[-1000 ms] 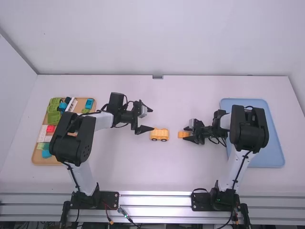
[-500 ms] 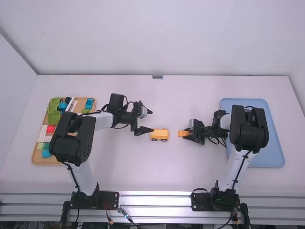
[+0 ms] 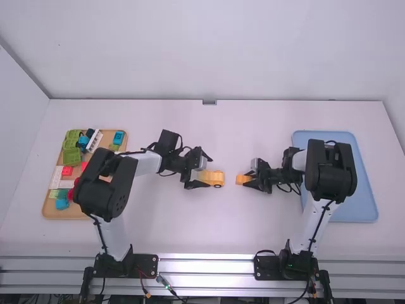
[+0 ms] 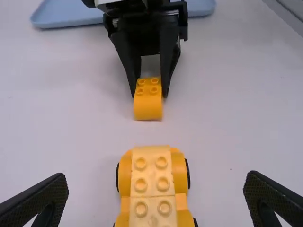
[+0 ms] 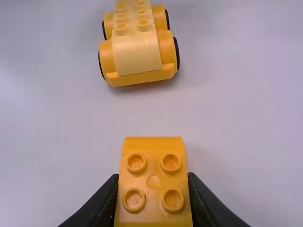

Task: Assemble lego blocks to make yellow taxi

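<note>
Well, at the far left of the bench (image 3: 190, 234) sits a tan tray (image 3: 47, 209) with green (image 3: 71, 156), blue (image 3: 119, 137), red (image 3: 67, 171) and white blocks (image 3: 93, 140) on it. The left arm (image 3: 111, 183) passes over the tray's right side and reaches towards the middle. Its left tool (image 3: 206, 171) is spread wide, with the left end of the yellow car (image 3: 217, 178) between its fingers, a gap on either side. The car stands upright on black wheels, a paler yellow layer on top: studs along most of it, smooth at the right end.

Just to the right, across a small gap and roughly in line with the car, is a yellow block (image 3: 242, 180), studs up, its rounded end facing the car. The right tool (image 3: 248, 179) has it pinched between both fingers. Farther right, the right arm (image 3: 329, 171) hangs over a blue tray (image 3: 357, 196).
</note>
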Available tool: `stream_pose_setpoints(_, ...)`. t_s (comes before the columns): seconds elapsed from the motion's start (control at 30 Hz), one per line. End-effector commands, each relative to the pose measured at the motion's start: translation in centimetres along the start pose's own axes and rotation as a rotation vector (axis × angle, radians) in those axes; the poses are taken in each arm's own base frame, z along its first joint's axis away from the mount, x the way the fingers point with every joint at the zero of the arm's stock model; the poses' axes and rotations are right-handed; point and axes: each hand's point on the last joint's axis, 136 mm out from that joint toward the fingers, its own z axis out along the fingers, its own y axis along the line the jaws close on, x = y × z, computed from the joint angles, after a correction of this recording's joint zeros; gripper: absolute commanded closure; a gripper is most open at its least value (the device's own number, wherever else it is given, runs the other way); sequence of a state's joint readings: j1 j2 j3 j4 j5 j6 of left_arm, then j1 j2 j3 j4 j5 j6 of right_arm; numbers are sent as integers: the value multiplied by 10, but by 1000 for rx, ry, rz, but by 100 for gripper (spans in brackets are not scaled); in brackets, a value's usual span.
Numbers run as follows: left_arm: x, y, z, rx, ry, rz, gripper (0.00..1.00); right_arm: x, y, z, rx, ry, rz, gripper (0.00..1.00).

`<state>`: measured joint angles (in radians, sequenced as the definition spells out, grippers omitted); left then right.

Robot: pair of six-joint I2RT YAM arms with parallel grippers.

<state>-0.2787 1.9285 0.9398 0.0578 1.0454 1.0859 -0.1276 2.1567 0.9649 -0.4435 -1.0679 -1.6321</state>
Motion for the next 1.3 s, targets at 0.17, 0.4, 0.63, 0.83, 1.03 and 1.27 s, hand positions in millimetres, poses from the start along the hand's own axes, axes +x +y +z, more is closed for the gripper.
stream_pose_setpoints(0.17,25,3,17,13,-11,-53,1,-9,-3,-4,-34,-13,-56,67)
stream_pose_setpoints(0.4,43,3,26,16,-12,-75,1,-16,-6,-8,-45,-16,-36,67)
stream_pose_setpoints(0.63,53,3,34,16,-18,-131,1,-26,-10,-11,-40,-45,-40,67)
stream_pose_setpoints(0.83,57,2,33,14,-5,-136,4,-30,-11,-11,-35,-68,-39,68)
stream_pose_setpoints(1.03,60,-2,31,23,-2,-163,8,-31,-10,-8,-42,-71,-45,67)
stream_pose_setpoints(1.27,57,-5,21,-1,-84,-138,8,-38,-7,1,-76,-62,-55,68)
